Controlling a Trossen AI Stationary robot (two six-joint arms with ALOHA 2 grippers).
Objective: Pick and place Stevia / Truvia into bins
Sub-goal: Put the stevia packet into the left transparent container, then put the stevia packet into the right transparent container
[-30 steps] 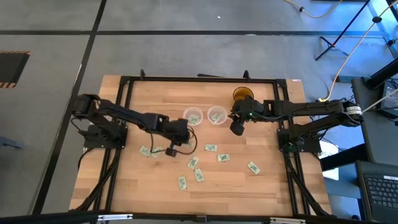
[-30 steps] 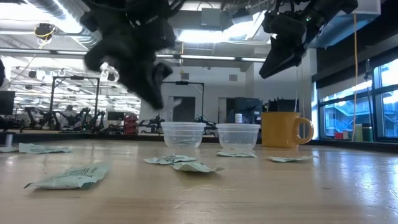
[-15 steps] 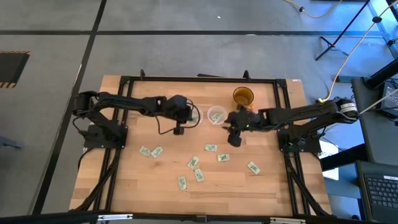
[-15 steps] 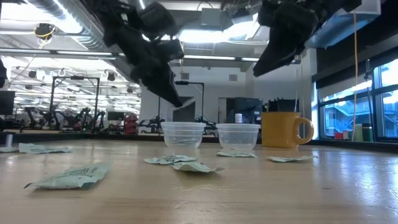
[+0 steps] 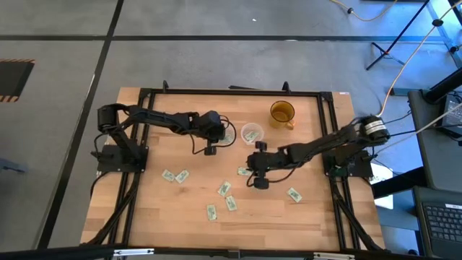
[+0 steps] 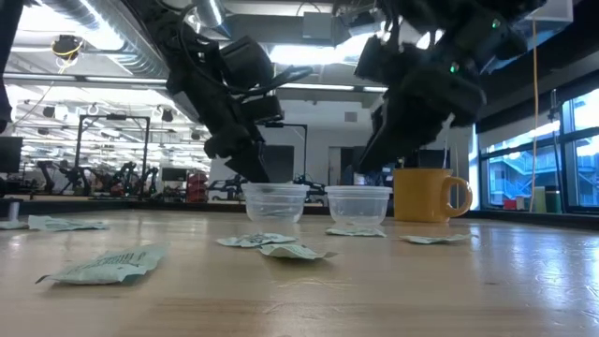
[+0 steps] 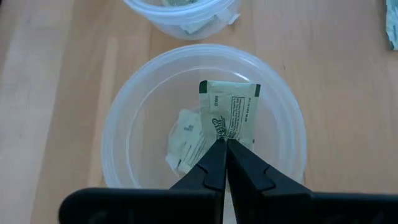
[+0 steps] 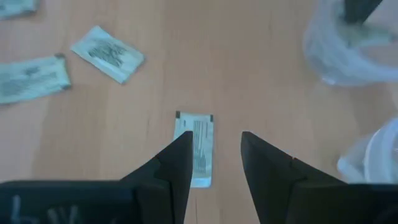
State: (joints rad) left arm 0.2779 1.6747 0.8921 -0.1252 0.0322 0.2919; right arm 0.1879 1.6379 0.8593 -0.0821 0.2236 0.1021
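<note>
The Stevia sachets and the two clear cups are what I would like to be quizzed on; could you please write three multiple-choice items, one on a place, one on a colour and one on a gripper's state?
1. Where is the left gripper?
A. Over a clear cup
B. Over the mug
C. At the table's front edge

2. What colour is the handled mug?
A. Blue
B. Amber-yellow
C. Red

3. How is the right gripper?
A. Shut on a sachet
B. Shut, empty
C. Open above a sachet

Answers:
1. A: the left wrist view shows it above the clear cup, pinching a sachet.
2. B: it looks amber-yellow from above.
3. C: its fingers stand apart, a lying sachet beyond them.
</note>
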